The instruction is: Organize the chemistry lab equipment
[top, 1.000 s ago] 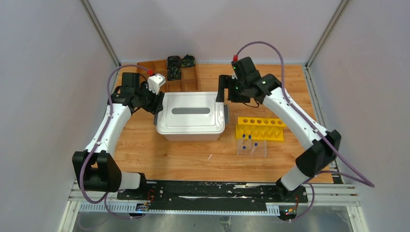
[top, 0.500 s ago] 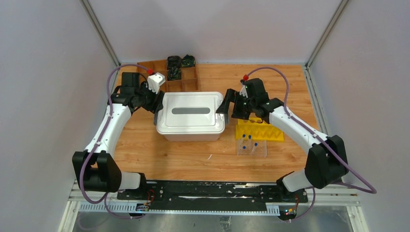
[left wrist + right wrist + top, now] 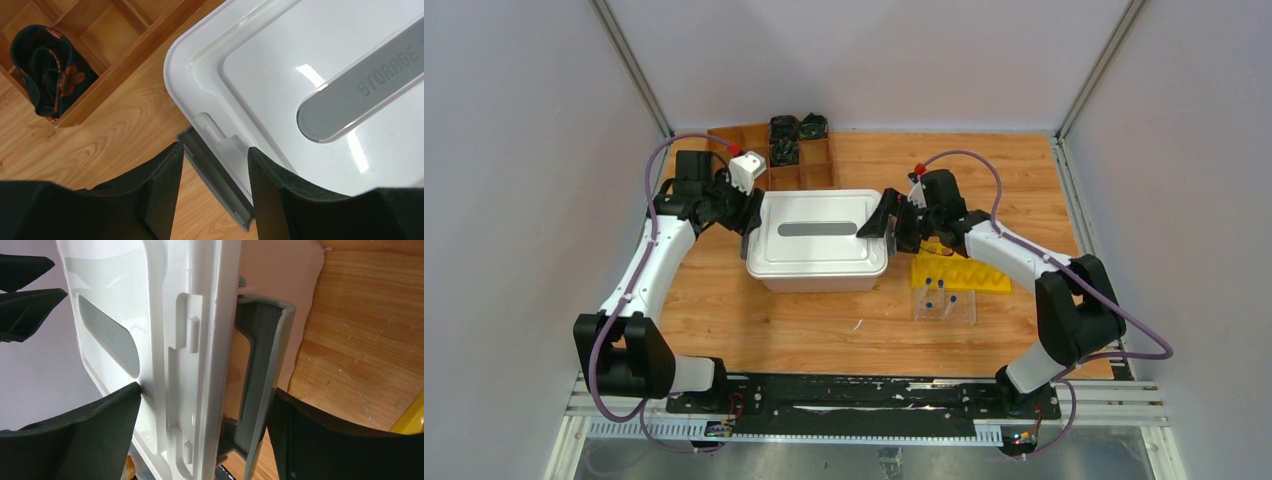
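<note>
Top external view: white storage box (image 3: 818, 240) at bench (image 3: 824, 330) centre, lid on, long axis running 9 to 3 o'clock. Left gripper (image 3: 750, 212) at the box's 9 o'clock end, right gripper (image 3: 887, 226) at its 3 o'clock end; each arm nearest its own end. Yellow rack (image 3: 964, 268) and clear vial holder (image 3: 945, 306) toward 4 o'clock of the box, wooden divider tray (image 3: 776, 152) at 11 o'clock.

Left wrist view: left gripper spread, fingers (image 3: 162, 190) straddling the grey latch (image 3: 215, 180), which lies toward 6 o'clock, lid edge just past it.

Right wrist view: right gripper (image 3: 202, 427) spread, one finger on the lid side, the other outside the grey latch handle (image 3: 262, 370); pinching nothing yet, by the gaps.
</note>
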{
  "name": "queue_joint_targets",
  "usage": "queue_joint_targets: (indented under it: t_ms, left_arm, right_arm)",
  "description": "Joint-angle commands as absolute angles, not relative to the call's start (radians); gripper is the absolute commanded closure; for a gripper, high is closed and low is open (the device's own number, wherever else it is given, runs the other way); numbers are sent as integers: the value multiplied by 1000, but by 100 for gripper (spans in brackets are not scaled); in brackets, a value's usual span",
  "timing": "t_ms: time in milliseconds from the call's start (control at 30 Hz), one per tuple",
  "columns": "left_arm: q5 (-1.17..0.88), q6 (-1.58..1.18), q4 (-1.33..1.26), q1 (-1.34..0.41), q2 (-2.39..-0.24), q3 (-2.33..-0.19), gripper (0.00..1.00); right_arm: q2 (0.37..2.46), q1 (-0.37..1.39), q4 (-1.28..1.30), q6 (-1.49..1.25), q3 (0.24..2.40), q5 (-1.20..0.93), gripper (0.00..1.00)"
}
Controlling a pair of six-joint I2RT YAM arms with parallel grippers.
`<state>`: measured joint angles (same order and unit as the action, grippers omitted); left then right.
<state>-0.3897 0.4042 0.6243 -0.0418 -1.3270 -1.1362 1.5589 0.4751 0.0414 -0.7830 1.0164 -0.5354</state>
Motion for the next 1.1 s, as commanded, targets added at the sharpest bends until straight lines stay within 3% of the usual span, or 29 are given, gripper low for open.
queue_joint_targets:
  t_ms: [0,233,533,733,867,1067]
  left_arm:
    - [-403,403,595,-47,-1309,-1123,45]
    - [-410,395,599,-46,-1296,-1135,45]
    - [-436,409,687,-36,-1253,-1163,37]
    - [-598,344,730,111,-1258,-1172,24]
    - [-638,322,724,138,-1250,-1119,1]
    - [-741,224,642,138,-1228,-1034,0]
  right_arm:
    - [1516,467,15,-787,993,-535,9]
    - [1460,510,198,-694,1069,-338,29]
    - [1476,594,335,-649,1114,-84,33]
    - [1456,628,395,-628,1138,66,43]
    - [1448,654,420,-632,1144,137,47]
    - [1466,683,426,-633,1162,165,48]
